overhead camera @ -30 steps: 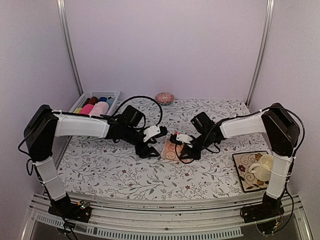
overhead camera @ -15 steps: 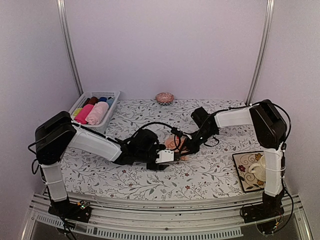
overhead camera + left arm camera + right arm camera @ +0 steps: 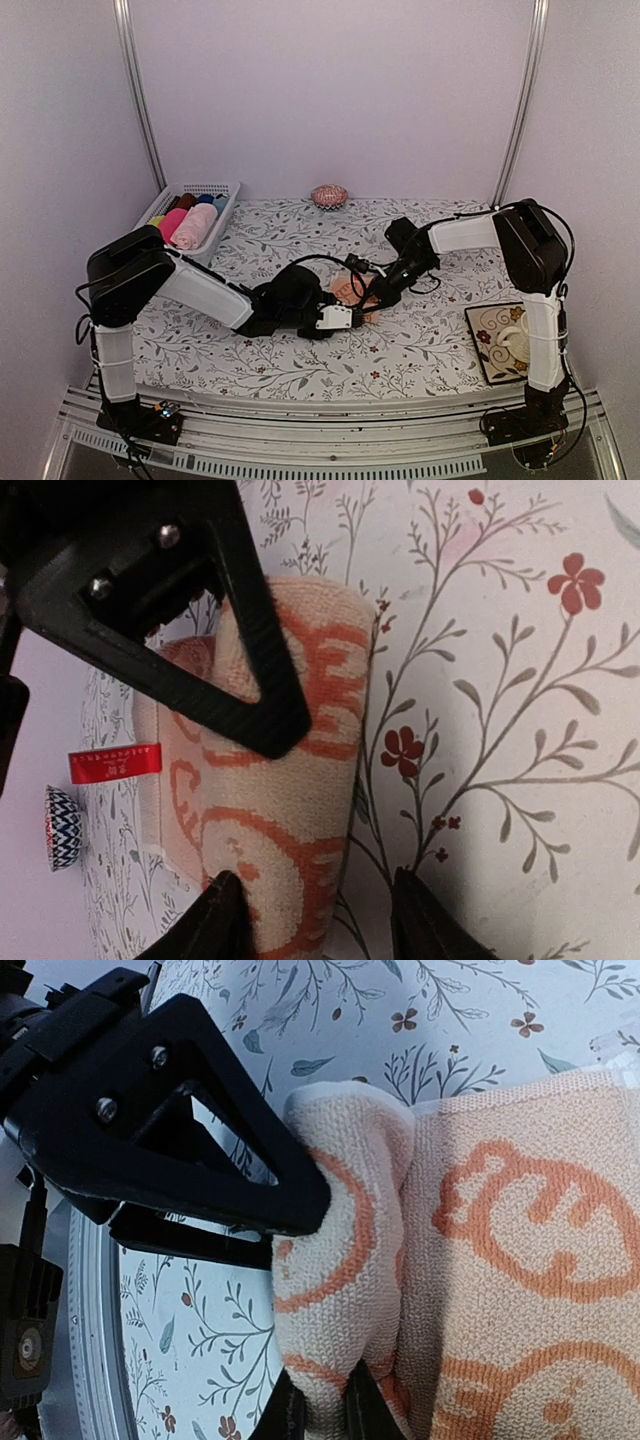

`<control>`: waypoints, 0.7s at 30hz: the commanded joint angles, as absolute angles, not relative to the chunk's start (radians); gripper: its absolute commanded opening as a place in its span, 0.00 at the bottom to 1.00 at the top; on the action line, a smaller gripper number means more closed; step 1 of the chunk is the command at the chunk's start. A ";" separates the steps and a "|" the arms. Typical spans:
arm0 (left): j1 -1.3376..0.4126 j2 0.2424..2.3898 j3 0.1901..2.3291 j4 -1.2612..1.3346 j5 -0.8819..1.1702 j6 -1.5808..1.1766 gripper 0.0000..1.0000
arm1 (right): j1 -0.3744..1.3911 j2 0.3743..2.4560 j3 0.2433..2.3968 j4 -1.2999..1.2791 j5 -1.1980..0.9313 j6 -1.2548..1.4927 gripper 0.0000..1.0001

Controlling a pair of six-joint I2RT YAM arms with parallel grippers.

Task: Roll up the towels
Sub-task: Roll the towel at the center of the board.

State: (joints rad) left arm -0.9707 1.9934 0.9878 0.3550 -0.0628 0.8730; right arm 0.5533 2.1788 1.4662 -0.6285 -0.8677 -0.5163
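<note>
The peach-orange patterned towel lies mid-table, its near edge rolled into a thick fold. My right gripper is shut on that fold, pinching the cloth between its fingertips; it shows in the top view. My left gripper is open and straddles the end of the roll, one finger on the cloth and the other on the table; it shows in the top view. The light pink towel lies rolled in the basket.
A white basket with several coloured rolled cloths stands at the back left. A patterned round object sits at the back wall. A square plate with a cup is at the right front. The towel carries a red label.
The left arm swung down and right, bringing its gripper to the towel's near edge. The right gripper stayed at the towel, whose near edge is now folded up into a roll.
</note>
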 commanded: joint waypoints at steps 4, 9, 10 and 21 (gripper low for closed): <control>-0.985 2.049 1.000 0.336 -0.060 0.885 0.47 | 0.554 2.210 1.476 -0.690 -0.935 -0.531 0.08; -0.985 2.055 1.002 0.308 -0.053 0.878 0.34 | 0.555 2.203 1.473 -0.707 -0.992 -0.550 0.09; -0.986 2.054 1.002 0.304 -0.050 0.877 0.30 | 0.554 2.201 1.474 -0.709 -0.997 -0.553 0.09; -0.983 2.075 1.127 0.055 0.065 0.843 0.00 | 0.551 2.106 1.415 -0.657 -0.854 -0.564 0.41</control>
